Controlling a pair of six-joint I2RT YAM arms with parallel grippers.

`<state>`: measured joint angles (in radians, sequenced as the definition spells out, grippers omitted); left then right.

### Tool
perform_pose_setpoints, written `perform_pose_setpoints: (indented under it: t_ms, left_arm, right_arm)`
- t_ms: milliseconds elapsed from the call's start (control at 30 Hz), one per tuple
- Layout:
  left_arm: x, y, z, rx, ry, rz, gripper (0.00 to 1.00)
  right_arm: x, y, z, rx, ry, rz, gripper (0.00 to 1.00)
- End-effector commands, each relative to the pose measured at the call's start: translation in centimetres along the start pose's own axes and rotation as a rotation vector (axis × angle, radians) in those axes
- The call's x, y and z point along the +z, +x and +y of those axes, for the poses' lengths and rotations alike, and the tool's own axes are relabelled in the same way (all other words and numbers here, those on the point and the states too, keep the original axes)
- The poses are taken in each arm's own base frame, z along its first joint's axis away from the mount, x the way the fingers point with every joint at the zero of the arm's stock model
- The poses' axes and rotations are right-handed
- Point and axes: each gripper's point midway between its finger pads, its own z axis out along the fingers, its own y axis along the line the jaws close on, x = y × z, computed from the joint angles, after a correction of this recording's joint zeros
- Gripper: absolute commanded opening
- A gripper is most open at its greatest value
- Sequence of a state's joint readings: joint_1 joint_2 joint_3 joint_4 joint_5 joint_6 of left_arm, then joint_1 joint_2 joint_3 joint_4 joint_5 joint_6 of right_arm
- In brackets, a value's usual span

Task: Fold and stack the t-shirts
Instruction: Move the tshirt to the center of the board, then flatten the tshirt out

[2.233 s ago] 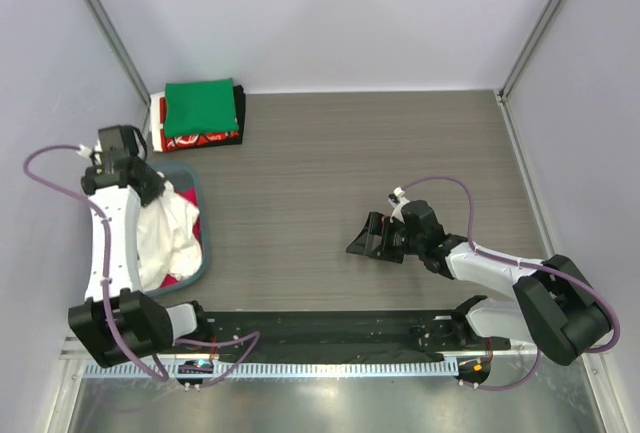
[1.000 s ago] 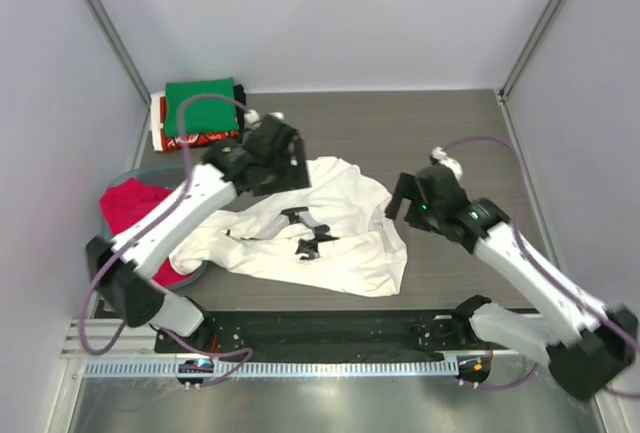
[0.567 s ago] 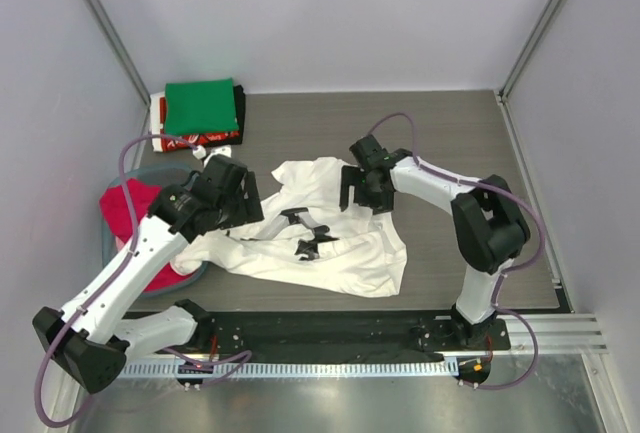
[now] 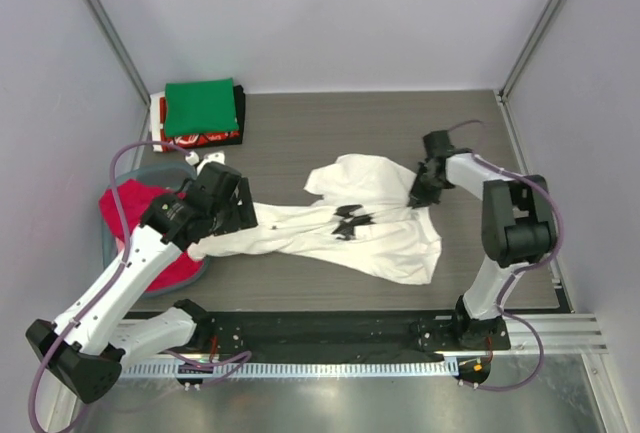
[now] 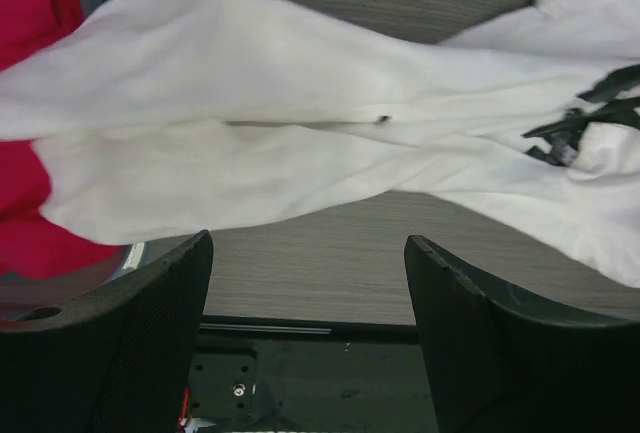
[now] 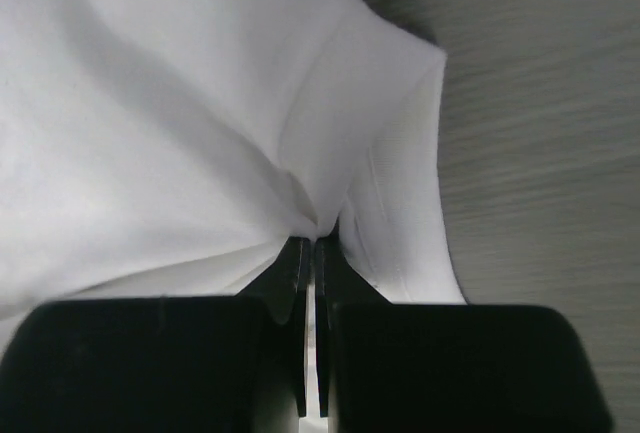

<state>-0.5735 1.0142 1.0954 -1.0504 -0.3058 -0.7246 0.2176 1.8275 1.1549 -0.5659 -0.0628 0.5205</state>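
A white t-shirt [image 4: 385,238] with small black chest print [image 4: 350,219] lies stretched across the table, its left end by the tub. My right gripper [image 4: 421,191] is shut on a pinch of its upper right edge; in the right wrist view the cloth [image 6: 200,123] bunches into the closed fingertips [image 6: 315,243]. My left gripper [image 4: 238,217] hovers open over the shirt's left part; in the left wrist view the white cloth [image 5: 250,113] lies beyond the wide-apart fingers [image 5: 150,333], nothing between them. A red/pink t-shirt [image 4: 135,208] lies in the tub.
A folded stack sits at the back left: a green t-shirt [image 4: 200,105] on top, black [image 4: 239,111] and red-and-white [image 4: 195,140] ones under it. The grey-blue tub [image 4: 155,168] stands at the left edge. Side walls close in both sides.
My right gripper has shut on the shirt's upper right edge and dragged it rightward, stretching the cloth out. The left gripper opened and shifted rightward.
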Motion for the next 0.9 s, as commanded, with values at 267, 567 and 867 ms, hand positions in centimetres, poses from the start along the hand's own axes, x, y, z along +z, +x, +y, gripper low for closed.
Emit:
perform_pose_setpoints:
  t_ms: [267,567,867]
  left_arm:
    - [0.7,-1.3,-2.1,-0.023,0.047,-0.002,0.78]
    - [6.6,-4.1,-1.8,-0.054,-0.056,0.033,0.77]
    - [16.2,-9.9,0.0,-0.196,-0.084,0.144,0.73]
  right_arm:
    - [-1.8,1.7,-7.1,0.104,0.059,0.014,0.51]
    - [-7.8,-0.9,-2.9,-0.045,0.084,-0.164,0.68]
    - [-9.1,2.3,1.9,-0.134,-0.049,-0.169,0.72]
